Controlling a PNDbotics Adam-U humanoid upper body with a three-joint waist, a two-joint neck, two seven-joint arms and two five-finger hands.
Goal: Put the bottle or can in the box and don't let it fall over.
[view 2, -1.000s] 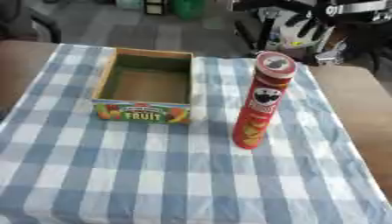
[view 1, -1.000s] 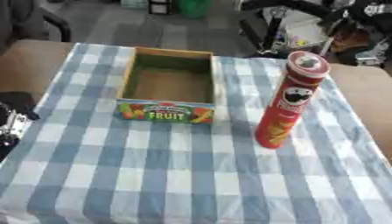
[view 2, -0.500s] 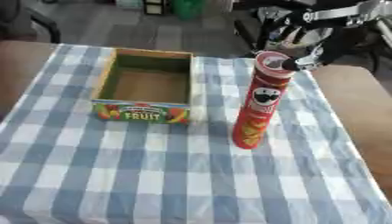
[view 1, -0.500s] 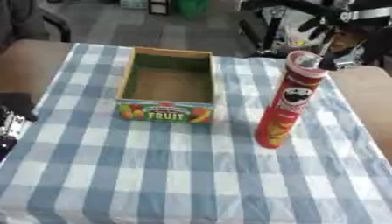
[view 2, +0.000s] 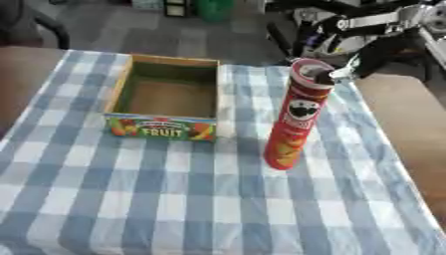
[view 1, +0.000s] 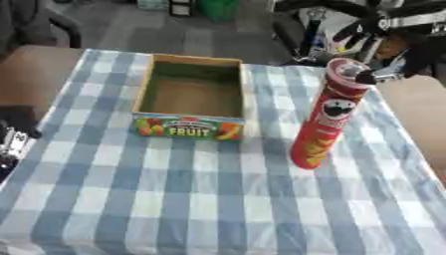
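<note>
Upright still, stood the tall red can (view 1: 327,117) on the checked cloth (view 1: 218,209) just right of the empty fruit box (view 1: 191,97) — right hand (view 2: 370,50) near its rim, grasp impossible to tell; left hand (view 1: 17,132) well away — probably light, stiff, tippy, so best gripped mid-body.
</note>
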